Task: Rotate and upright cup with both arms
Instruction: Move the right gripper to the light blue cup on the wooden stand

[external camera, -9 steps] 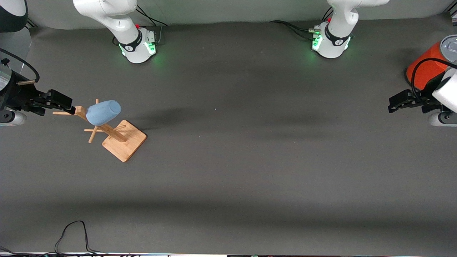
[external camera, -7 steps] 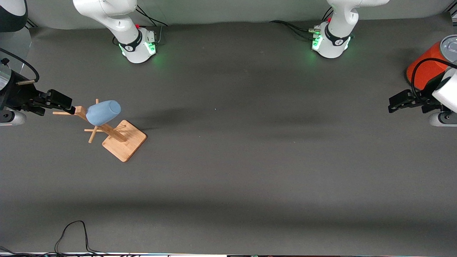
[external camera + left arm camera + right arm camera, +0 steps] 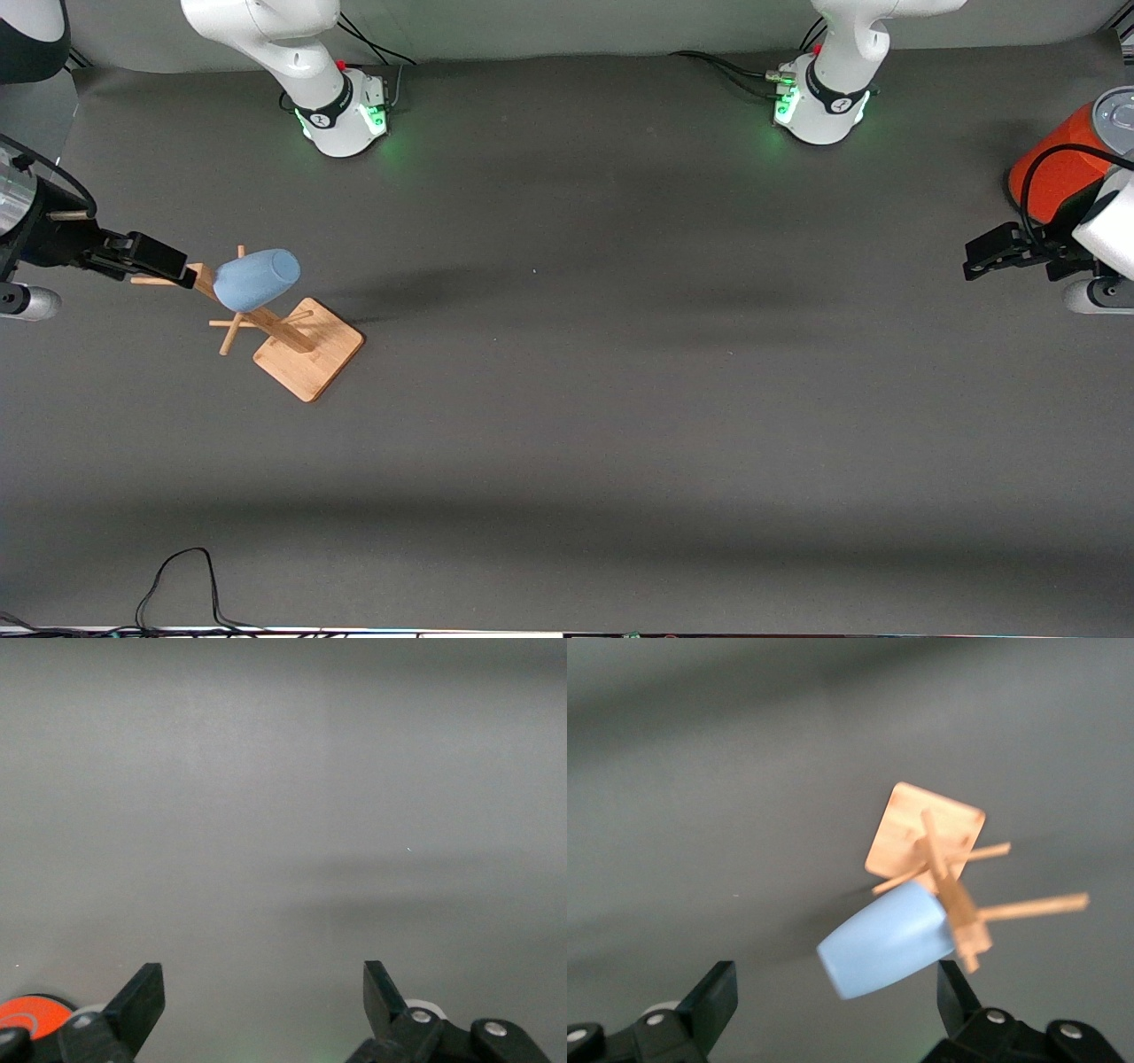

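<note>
One cup (image 3: 255,279), tipped mouth-down on a wooden rack (image 3: 292,341) peg near the table's right-arm edge. Light, stiff, probably slick plastic; best pinched across the tapered wall. Right gripper (image 3: 168,263) well above rack, wide open, empty. Left gripper (image 3: 979,254) at left-arm edge, waiting, open, empty.

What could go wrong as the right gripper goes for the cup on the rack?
The right gripper, open, is well above the top of the wooden rack. It might bump a peg and tip the rack. The light-blue cup hangs tilted on a peg, so a sideways pull may drag the rack along. The left gripper waits open beside the orange can, which a swing could clip.
</note>
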Controlling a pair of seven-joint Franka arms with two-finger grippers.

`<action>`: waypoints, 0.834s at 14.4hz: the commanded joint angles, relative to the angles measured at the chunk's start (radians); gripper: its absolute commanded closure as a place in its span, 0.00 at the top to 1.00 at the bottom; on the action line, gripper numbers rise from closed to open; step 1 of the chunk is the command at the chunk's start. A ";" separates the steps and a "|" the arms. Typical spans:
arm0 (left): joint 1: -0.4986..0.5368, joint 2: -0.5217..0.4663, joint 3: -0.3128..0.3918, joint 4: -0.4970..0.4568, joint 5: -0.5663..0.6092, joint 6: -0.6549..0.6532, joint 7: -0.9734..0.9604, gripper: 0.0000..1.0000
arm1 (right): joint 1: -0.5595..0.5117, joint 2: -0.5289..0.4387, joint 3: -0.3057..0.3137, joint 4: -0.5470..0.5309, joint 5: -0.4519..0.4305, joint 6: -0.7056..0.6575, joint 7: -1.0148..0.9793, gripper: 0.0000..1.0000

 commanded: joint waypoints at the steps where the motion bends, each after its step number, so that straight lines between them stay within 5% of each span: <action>1: -0.003 0.007 0.001 0.019 0.011 0.001 0.013 1.00 | -0.003 -0.063 -0.003 -0.084 0.059 0.003 0.323 1.00; 5: -0.003 0.007 0.001 0.019 0.011 0.001 0.015 1.00 | -0.004 -0.133 -0.039 -0.210 0.128 0.047 0.595 1.00; 9: -0.004 0.007 0.001 0.020 0.012 0.003 0.013 1.00 | -0.003 -0.255 -0.086 -0.464 0.141 0.180 0.633 1.00; 12: -0.003 0.009 0.001 0.025 0.011 0.003 0.013 1.00 | -0.004 -0.272 -0.090 -0.552 0.168 0.260 0.679 1.00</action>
